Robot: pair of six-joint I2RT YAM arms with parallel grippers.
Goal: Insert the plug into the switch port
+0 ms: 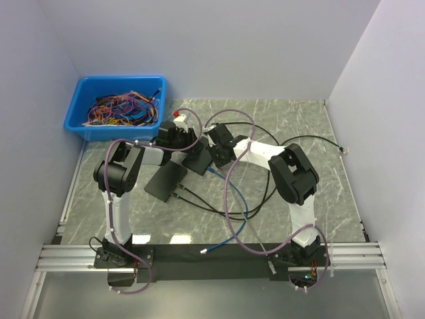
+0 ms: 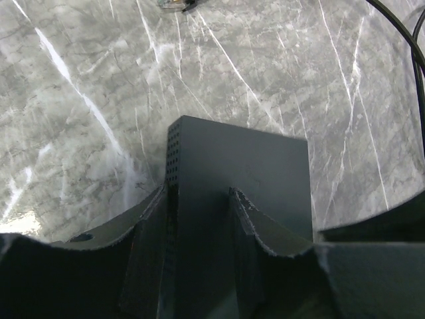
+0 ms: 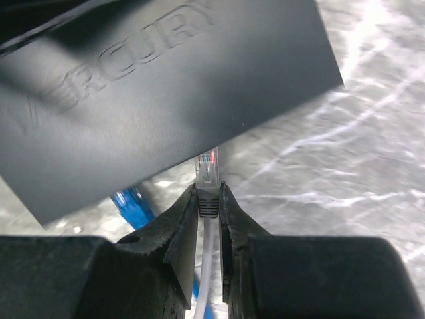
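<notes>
Over the grey marble table (image 1: 299,126), in the top view, both arms reach toward the middle, where the left gripper (image 1: 186,143) holds a black switch (image 1: 198,161) raised at a tilt and the right gripper (image 1: 216,147) sits just right of it. A second black box (image 1: 165,181) lies flat on the table nearer the left arm's base, with dark leads running from its near edge. A blue bin (image 1: 80,123) of tangled coloured wires (image 1: 123,109) stands at the far left corner, and a blue cable (image 1: 229,232) trails toward the near edge. In the left wrist view the left gripper (image 2: 199,193) is closed onto the switch (image 2: 246,173), one finger pressed on its perforated side and the other on its flat face, so the box juts out above the table (image 2: 80,100); a black cable (image 2: 405,26) curves along the right edge. In the right wrist view the right gripper (image 3: 208,193) is almost fully closed, pinching the grey boot of the plug (image 3: 207,174), whose white cable (image 3: 207,266) runs back between the fingers. The plug's clear tip points at the lower edge of the switch (image 3: 166,86), which carries raised lettering, and sits right at that edge; whether it has entered a port cannot be told. The blue cable (image 3: 133,203) shows beneath the switch
</notes>
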